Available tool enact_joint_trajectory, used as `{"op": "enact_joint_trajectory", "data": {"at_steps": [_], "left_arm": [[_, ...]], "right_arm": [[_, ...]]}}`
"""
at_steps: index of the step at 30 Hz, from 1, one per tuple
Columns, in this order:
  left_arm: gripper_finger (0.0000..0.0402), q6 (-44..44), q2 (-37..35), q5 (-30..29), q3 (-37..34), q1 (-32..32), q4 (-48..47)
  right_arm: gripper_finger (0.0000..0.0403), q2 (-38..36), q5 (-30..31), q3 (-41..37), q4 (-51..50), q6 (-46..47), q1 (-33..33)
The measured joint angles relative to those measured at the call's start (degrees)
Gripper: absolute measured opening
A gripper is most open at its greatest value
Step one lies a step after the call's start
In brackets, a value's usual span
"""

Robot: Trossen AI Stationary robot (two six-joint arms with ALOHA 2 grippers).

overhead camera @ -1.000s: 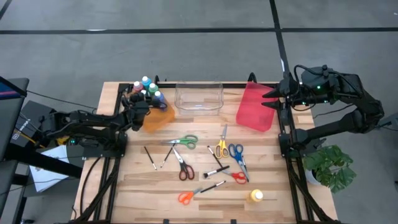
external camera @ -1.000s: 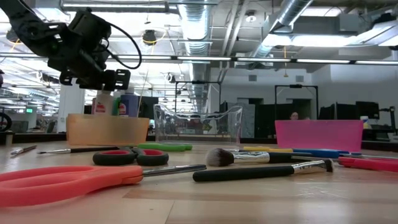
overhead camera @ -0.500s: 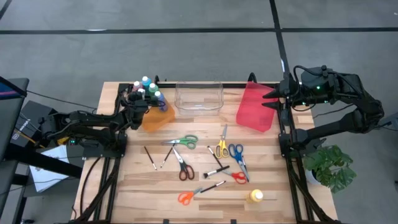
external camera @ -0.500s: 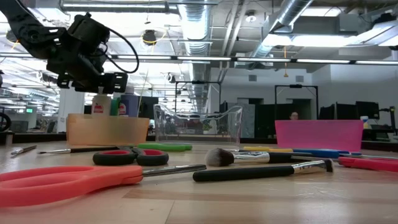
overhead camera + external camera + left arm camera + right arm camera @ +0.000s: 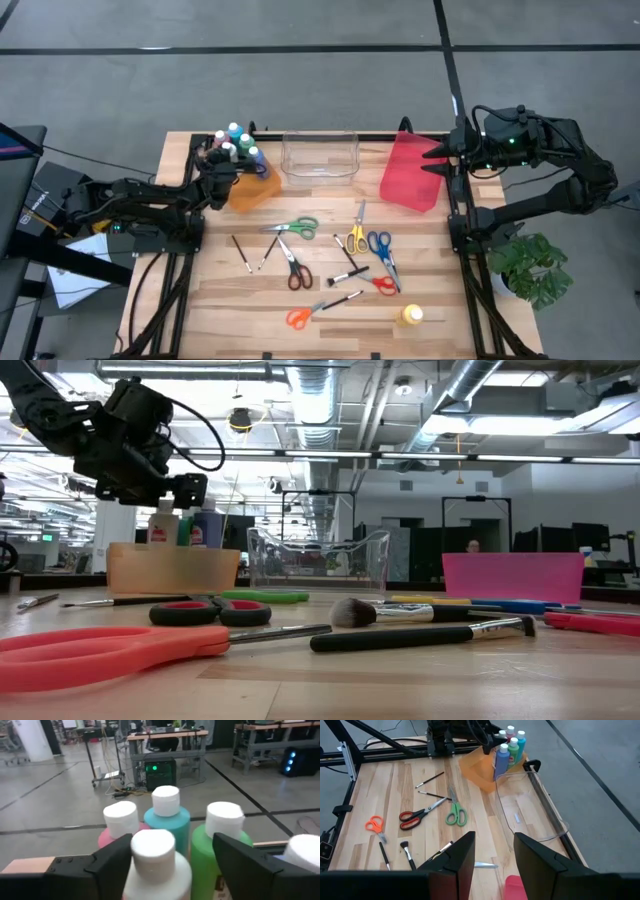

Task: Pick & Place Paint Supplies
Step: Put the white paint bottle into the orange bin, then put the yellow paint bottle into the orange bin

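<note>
High view, bottles: we count five paint bottles [image 5: 238, 146] standing together in the orange bin [image 5: 250, 187] at the surface's far-left corner, and one yellow bottle [image 5: 411, 315] alone near the front-right edge.
Writing: no label or brand is readable to us on any bottle (a dark patch on the green bottle [image 5: 218, 851] in the left wrist view is too blurred).
Caps: four white caps and the rim of a fifth show in the left wrist view, on a white bottle [image 5: 155, 868], a pink one, a teal one [image 5: 166, 818] and the green one.
Left gripper [image 5: 222, 172]: parted fingers, holding nothing, one either side of the white bottle, just above the bin.
Right gripper [image 5: 437, 158]: spread and empty, raised beside the red bin [image 5: 412, 171] at the far-right edge.
Scissors: six pairs lie flat mid-surface, namely green [image 5: 294, 227], yellow [image 5: 356, 235], blue [image 5: 382, 250], two red and orange [image 5: 305, 315].
Brushes: about six thin dark paintbrushes [image 5: 242, 253] are scattered among them.
Clear bin [image 5: 320, 158]: it sits between the orange and red bins on the far edge.
Open room: bare wood runs along the front-left corner and front edge of the surface [image 5: 215, 305].
</note>
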Motion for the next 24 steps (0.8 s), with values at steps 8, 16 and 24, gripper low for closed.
{"op": "enact_joint_trajectory", "data": {"at_steps": [8,16,24], "left_arm": [[0.0347,5.5,-5.4,0.8,0.0,-3.4,-0.1],[0.0346,10.7,-15.7,-2.0,0.0,-8.7,0.2],[0.0340,5.3,-21.6,19.9,0.0,-15.3,14.4]], "right_arm": [[0.0133,0.0,-1.5,0.0,0.0,0.0,0.0],[0.0134,0.0,-6.1,0.0,0.0,1.3,0.0],[0.0134,0.0,-8.7,0.0,-1.1,2.5,0.0]]}}
